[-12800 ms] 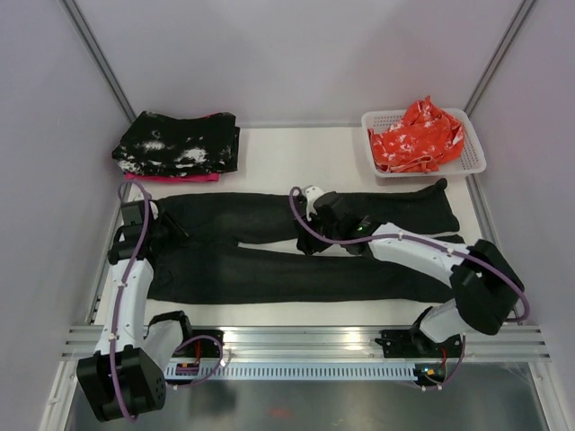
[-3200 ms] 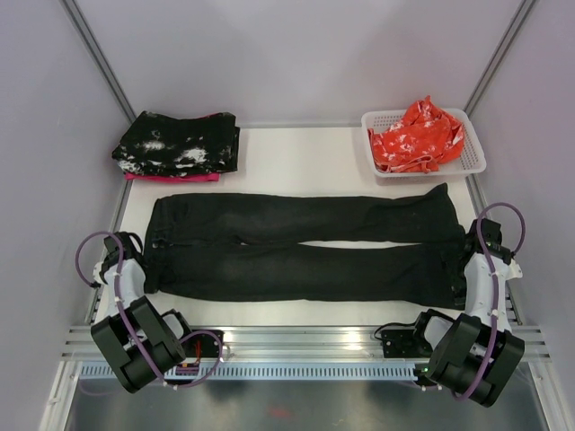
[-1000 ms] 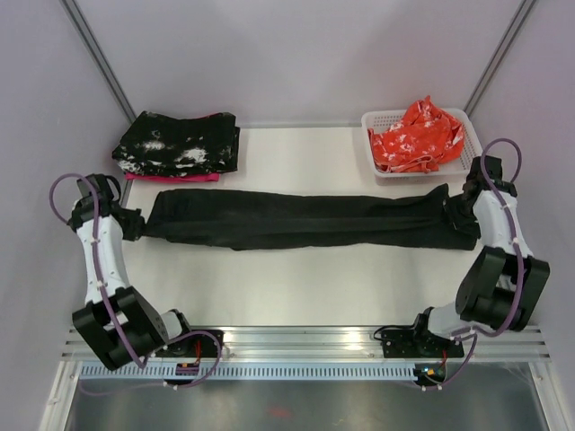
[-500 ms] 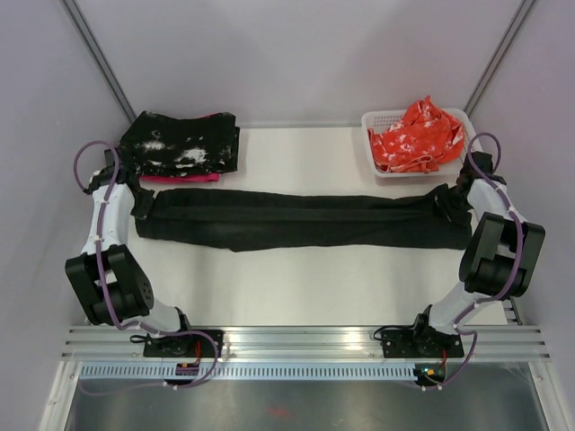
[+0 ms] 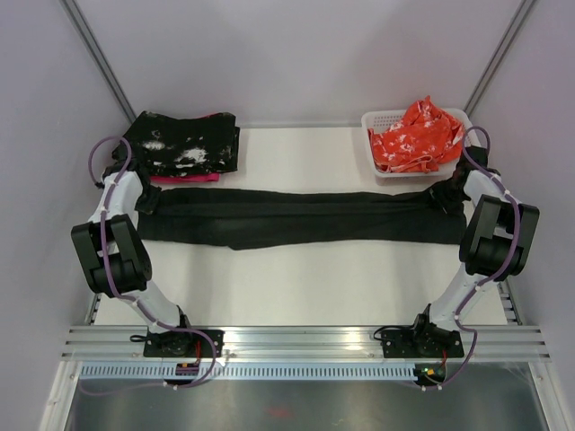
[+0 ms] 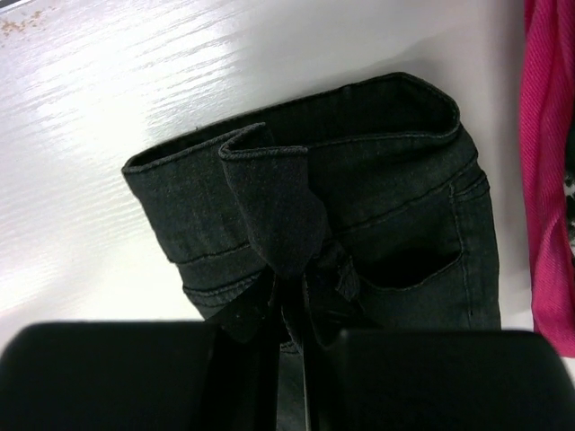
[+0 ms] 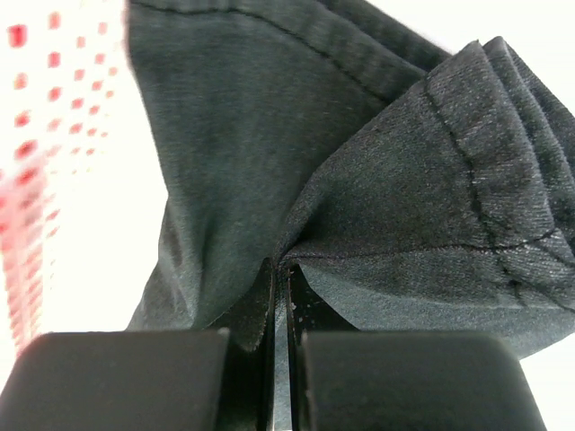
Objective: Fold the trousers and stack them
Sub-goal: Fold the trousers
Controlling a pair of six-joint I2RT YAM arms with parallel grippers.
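Left arm (image 5: 110, 242), right arm (image 5: 492, 235) outstretched wide; left tool (image 6: 292, 296), right tool (image 7: 278, 269) clamped (2 fingers (image 7: 252, 310) each, nearly touching)

The trousers (image 5: 305, 218) were plain solid black with no pattern, and their stitching was black too. Under the trousers the table (image 5: 305, 287) was off-white. Beyond the trousers' left end lay a speckled cloth (image 5: 184, 144), black flecked with white, on top of a bright pink cloth (image 5: 184, 179). Beyond their right end a white basket (image 5: 474, 154) held an orange-red cloth (image 5: 418, 135) with small white print. At each end of the trousers the arms (image 5: 115, 193) were white with black joints and purple cables (image 5: 92, 166).
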